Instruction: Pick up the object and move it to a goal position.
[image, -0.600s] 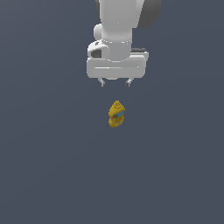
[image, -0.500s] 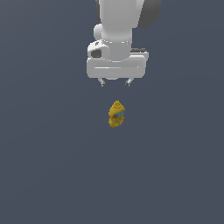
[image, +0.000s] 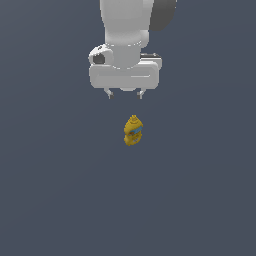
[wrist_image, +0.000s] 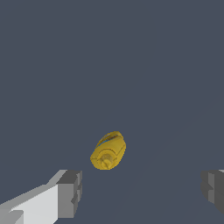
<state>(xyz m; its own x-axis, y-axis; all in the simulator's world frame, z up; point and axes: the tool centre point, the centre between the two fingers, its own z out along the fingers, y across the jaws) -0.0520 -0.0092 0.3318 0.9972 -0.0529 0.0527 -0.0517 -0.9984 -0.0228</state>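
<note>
Yellow squeeze bottle (image: 133, 131) stands on the flat grey floor (image: 55, 200), well apart from anything else, with nothing else resting on that surface. In the exterior view its pointed nozzle cap is uppermost and a blue label patch shows on the side facing the camera, so the long axis runs close to vertical, perhaps leaning slightly toward the exterior view's left. The wrist view (wrist_image: 108, 151) agrees: the camera looks nearly straight down the cap, the body foreshortened behind it, though at this resolution I cannot tell exactly how far the bottle tilts.

Above it hangs the gripper (image: 125, 95), its white body much wider than the bottle. The two dark fingertips (image: 110, 94) are spread apart with empty space between them, holding nothing, and there is clear air between them and the nozzle. In the exterior view the bottle sits just toward the right of the midpoint between the tips; in the wrist view it lies closer to one finger (wrist_image: 70, 192) than to the other.

I judge this to be the approach step: the pick has not begun and no goal marker is visible. The next move calls for centring the spread fingers over the bottle, descending until they straddle the body below the cap, then closing across its narrow width.
</note>
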